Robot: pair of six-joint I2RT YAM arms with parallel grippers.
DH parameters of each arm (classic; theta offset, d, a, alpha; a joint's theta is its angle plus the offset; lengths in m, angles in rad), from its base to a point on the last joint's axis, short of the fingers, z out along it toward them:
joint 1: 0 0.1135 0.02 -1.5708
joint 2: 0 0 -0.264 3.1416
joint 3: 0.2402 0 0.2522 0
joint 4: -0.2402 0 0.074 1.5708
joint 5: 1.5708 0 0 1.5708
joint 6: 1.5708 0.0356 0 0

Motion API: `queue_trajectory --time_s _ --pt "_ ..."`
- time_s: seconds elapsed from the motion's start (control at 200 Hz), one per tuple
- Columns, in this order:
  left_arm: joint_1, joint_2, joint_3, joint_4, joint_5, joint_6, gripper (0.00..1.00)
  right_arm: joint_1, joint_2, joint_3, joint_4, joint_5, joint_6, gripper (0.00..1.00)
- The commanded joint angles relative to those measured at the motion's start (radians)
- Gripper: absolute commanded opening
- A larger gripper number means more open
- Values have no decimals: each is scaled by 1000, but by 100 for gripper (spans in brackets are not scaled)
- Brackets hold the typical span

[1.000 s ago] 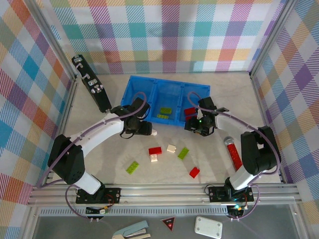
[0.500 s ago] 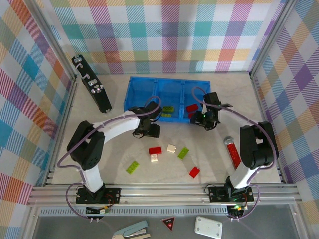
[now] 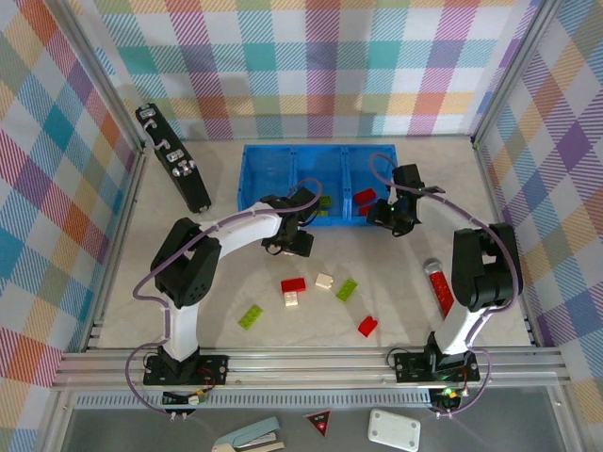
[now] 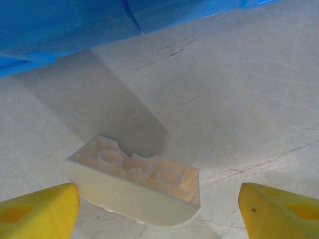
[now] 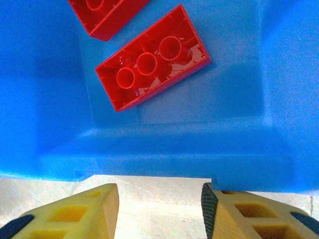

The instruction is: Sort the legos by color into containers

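Cream brick (image 4: 134,186) lies upside down on the desk (image 4: 249,99) beside the blue tray (image 4: 60,30), between the wide-open, empty left pincer (image 3: 300,243). It should centre on the brick, then close squarely. The right pincer (image 5: 159,204) hovers part-open and empty at the tray wall.

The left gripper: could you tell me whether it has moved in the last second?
Yes: the left gripper shifted right along the near wall of the translucent blue three-compartment tray.
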Motion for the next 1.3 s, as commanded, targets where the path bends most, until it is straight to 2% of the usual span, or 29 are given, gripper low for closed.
queue_trajectory --time_s 0.0,0.35,0.56,0.85,1.295 --pt "6 33 14 -18 4 36 83 -7 -15 29 -20 0 -22 49" --pt "14 75 52 35 112 41 66 -6 -167 -16 -95 -15 6 48" --pt "13 89 60 37 125 36 51 -5 -269 -34 -150 -12 13 49" --pt "12 82 34 34 133 35 40 -6 -383 -44 -202 -13 28 49" --pt "31 -66 62 -17 79 41 39 -6 -505 -87 -265 5 34 49"
